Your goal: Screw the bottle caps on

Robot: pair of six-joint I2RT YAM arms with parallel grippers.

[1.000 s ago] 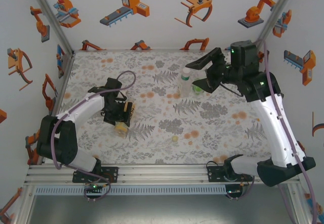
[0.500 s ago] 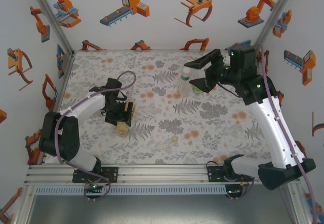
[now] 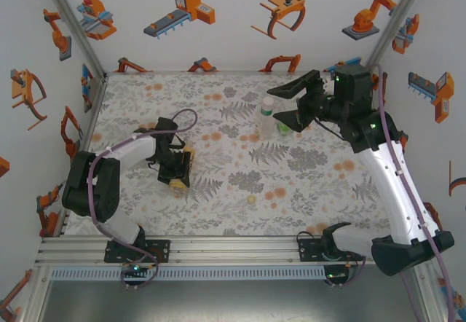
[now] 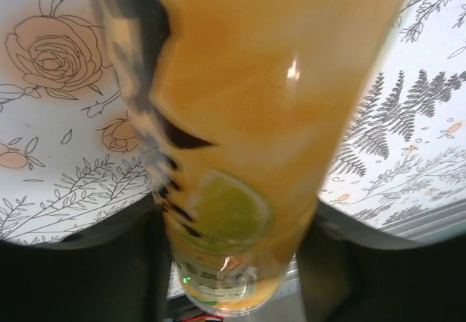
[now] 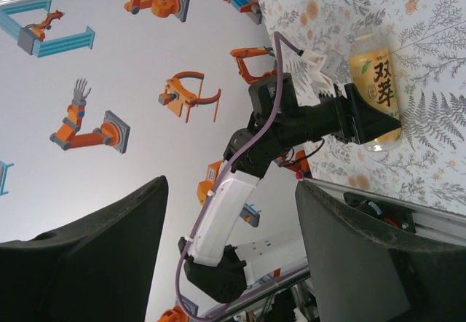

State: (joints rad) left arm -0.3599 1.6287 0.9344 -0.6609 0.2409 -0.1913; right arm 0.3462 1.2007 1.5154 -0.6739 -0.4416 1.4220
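Observation:
A yellow-orange juice bottle (image 3: 175, 183) lies on the floral table at centre left. My left gripper (image 3: 175, 169) is shut on it; in the left wrist view the bottle (image 4: 277, 81) fills the gap between both dark fingers (image 4: 73, 278). A clear bottle (image 3: 267, 116) with a white top and a short green bottle (image 3: 285, 127) stand at the back centre. My right gripper (image 3: 281, 108) hovers just above and right of them, open with nothing between its fingers (image 5: 95, 256). A pale yellow cap (image 3: 251, 199) lies loose in front of centre.
White walls with orange robot prints close in the back and both sides. The aluminium rail (image 3: 233, 253) with the arm bases runs along the near edge. In the right wrist view the left arm (image 5: 233, 205) and the juice bottle (image 5: 375, 89) show across the table.
My left gripper has closed onto the juice bottle and its forearm has swung slightly right. The right gripper has stayed almost still above the two standing bottles.

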